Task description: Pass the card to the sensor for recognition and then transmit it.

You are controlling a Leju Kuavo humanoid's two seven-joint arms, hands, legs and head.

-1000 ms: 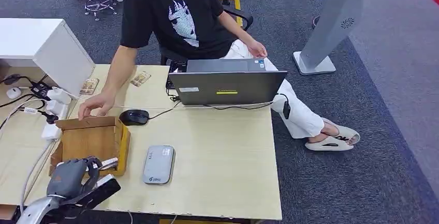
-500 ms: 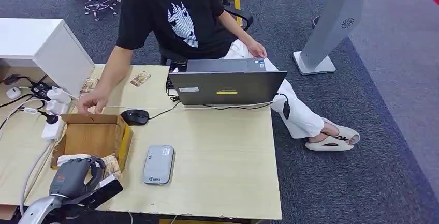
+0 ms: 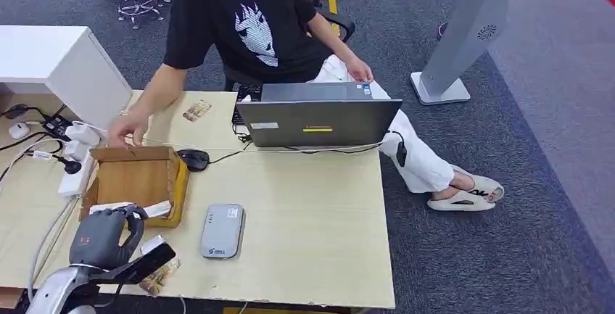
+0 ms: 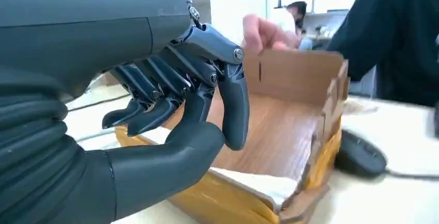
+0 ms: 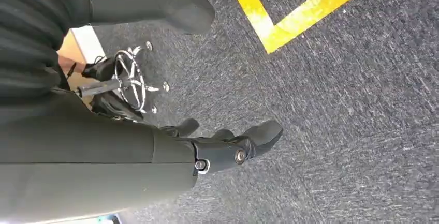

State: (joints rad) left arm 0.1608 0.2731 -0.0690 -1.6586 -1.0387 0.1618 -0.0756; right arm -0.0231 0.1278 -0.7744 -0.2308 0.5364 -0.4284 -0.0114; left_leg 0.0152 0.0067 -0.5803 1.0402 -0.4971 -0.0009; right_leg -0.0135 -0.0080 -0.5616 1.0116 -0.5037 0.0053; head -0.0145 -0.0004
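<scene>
Card (image 3: 161,275) lay flat just beside box (image 3: 138,176); thin, light, slick, I judged: pinch free edge. My left hand (image 3: 101,236): fingers curled, nothing held.

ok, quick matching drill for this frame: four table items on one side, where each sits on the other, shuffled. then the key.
Things:
1. cardboard box
2. grey card reader
3. black mouse
4. laptop

Places:
A. far edge of the table, in front of the seated person
B. flat on the table, near edge, beside the box
C. just ahead of the left hand
D. between the box's far corner and the laptop, on a cable

Pairs: 1-C, 2-B, 3-D, 4-A
</scene>
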